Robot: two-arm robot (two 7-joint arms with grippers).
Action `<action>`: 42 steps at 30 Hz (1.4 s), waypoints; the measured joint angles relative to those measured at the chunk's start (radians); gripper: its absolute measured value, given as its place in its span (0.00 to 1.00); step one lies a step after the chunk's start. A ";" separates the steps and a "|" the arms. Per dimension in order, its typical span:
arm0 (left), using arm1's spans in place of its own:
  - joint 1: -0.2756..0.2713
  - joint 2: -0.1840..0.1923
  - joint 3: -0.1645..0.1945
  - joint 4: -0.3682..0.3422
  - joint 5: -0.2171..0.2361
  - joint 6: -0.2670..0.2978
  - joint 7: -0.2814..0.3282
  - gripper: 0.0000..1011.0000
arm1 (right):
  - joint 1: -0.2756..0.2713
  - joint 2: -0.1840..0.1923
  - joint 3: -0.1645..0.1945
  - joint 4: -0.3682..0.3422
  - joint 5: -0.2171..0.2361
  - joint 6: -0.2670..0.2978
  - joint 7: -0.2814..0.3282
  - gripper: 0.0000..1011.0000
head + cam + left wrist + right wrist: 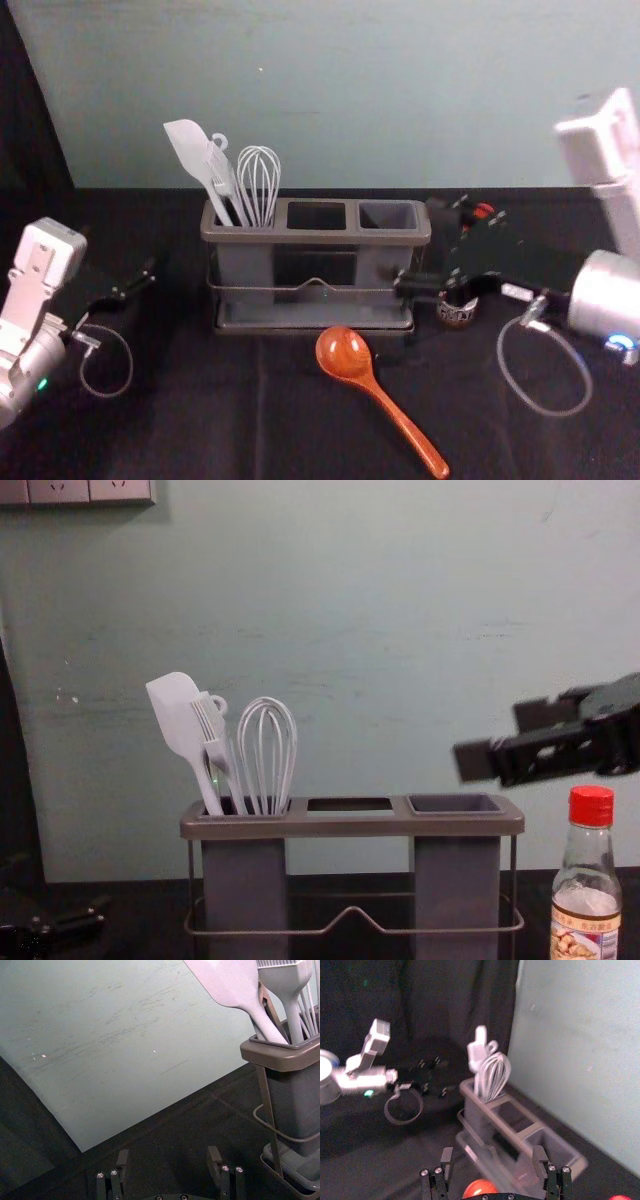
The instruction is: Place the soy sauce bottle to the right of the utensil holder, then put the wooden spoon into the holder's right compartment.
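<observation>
The right claw hangs open near the bottle and holder; the open left claw is left of the holder.

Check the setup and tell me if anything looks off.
One oddity: the utensil holder has no cup under its middle opening, where the wall shows through. The soy sauce bottle stands upright; no spill shows.

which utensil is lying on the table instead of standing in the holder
The wooden spoon, lying in front of the utensil holder with its bowl towards it. The pale spatula, brush and whisk all stand in the left compartment.
</observation>
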 joint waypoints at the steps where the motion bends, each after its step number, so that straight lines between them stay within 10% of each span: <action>1: 0.000 0.000 0.000 0.000 0.000 0.000 0.000 1.00 | 0.009 0.000 -0.011 -0.006 0.000 0.023 -0.004 0.99; 12: 0.000 0.000 0.000 0.000 0.000 0.000 0.000 1.00 | 0.149 -0.104 -0.179 0.051 0.043 0.423 -0.065 0.99; 19: 0.000 0.000 0.000 0.000 0.000 0.000 0.000 1.00 | 0.192 -0.192 -0.212 0.138 0.045 0.582 -0.115 0.99; 42: 0.000 0.000 0.000 0.000 0.000 0.000 0.000 1.00 | 0.278 -0.326 -0.270 0.372 -0.049 0.652 -0.157 0.99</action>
